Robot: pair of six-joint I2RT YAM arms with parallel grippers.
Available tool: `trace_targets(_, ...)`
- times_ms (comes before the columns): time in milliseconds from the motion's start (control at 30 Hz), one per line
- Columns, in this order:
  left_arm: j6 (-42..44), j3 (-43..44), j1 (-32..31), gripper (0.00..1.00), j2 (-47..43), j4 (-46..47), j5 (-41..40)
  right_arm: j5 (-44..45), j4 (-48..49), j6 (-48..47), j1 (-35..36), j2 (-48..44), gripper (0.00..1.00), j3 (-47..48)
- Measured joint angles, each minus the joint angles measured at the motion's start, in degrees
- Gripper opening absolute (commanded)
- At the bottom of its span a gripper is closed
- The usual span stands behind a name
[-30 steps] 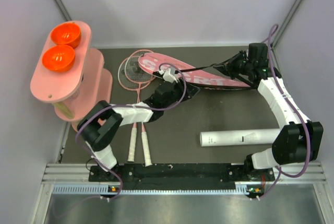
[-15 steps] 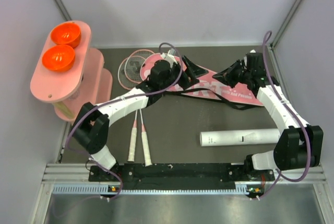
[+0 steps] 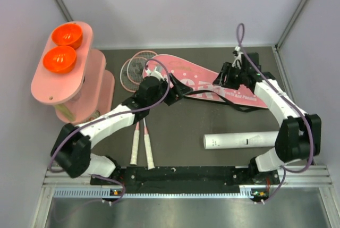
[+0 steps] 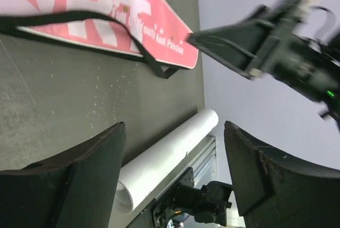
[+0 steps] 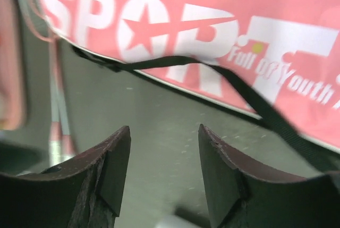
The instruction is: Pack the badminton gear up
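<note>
Two robot arms bolted to a black mounting rail: left arm and right arm pair white link shells with black joint housings. A lilac cable loops along each, down to the rail. The left gripper and right gripper carry matte black wedge-shaped fingers.

Smooth pink fabric bag, woven black strap, matt white cardboard tube

place: robotics lab test cell | signs: plain partition walls, dark table, aluminium mounting rail, cabled robot arms
</note>
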Motion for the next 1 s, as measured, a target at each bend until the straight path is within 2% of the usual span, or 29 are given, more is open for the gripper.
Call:
trace_targets(67, 3.3, -1.2, 0.1, 0.77, -4.6, -1.0, -1.3, 3.2, -1.4, -8.5, 1.6, 4.8, 0.48, 2.6)
trace_targets(133, 6.5, -2.5, 0.1, 0.77, -9.0, -1.6, -2.0, 5.2, -2.1, -13.3, 3.0, 7.8, 0.44, 4.1)
trace_targets(333, 12.9, -7.2, 0.1, 0.77, -17.1, -5.1, -2.1, 12.1, -6.7, -31.7, 7.0, 20.1, 0.43, 13.3)
trace_targets(600, 16.5, -10.7, 0.1, 0.77, -22.3, -10.4, -2.0, 16.0, -9.8, -43.1, 10.8, 25.7, 0.43, 15.0)
trace_targets(700, 17.0, -10.7, 0.1, 0.77, -22.9, -10.8, -2.0, 18.2, -10.3, -45.1, 12.3, 27.8, 0.37, 15.0)
trace_targets(800, 17.4, -10.7, 0.1, 0.77, -23.0, -11.5, -1.7, 20.3, -10.6, -46.4, 13.7, 29.6, 0.21, 15.3)
trace_targets(833, 17.6, -10.7, 0.1, 0.77, -23.0, -11.6, -1.7, 21.0, -10.7, -46.6, 14.0, 29.9, 0.12, 15.3)
trace_targets(933, 17.7, -10.6, 0.1, 0.77, -23.0, -12.3, -1.6, 23.5, -10.9, -46.9, 14.8, 30.2, 0.00, 15.8)
trace_targets(1000, 17.6, -10.4, 0.1, 0.77, -22.6, -13.0, -1.6, 25.0, -10.9, -46.9, 15.2, 30.2, 0.00, 16.4)
